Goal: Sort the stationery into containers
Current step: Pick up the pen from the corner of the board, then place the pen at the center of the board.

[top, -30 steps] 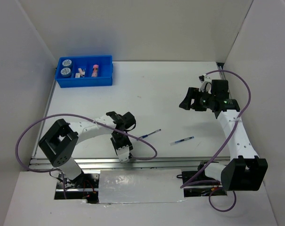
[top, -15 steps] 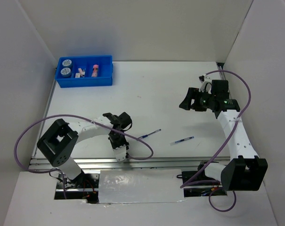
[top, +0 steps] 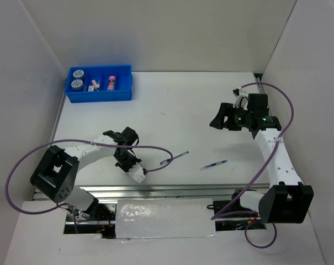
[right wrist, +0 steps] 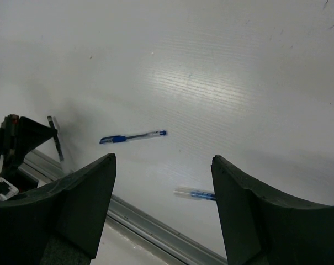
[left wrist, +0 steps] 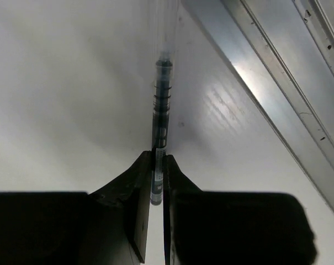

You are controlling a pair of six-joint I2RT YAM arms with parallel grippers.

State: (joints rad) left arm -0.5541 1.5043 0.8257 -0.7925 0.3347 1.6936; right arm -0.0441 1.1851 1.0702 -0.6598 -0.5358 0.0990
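- One thin dark stick is clamped between the black fingers of the left gripper. Its long axis runs straight out from the fingertips, up the left wrist view and past the top edge, beside the metal rail at the table's near edge.
- Seen from the right wrist, it stands almost upright with a slight lean.
- It has a clear barrel with a dark core and ringed bands.
- Two blue pens lie on the white table between the arms. The other pen is near the first but apart from it, and each slants from lower left to upper right.
- At the far left corner, the blue tray holds two tape rolls in its leftmost compartment, erasers in the next and a pink tube in the third.
- Over the table's right side, the right gripper hangs with its jaws spread wide.
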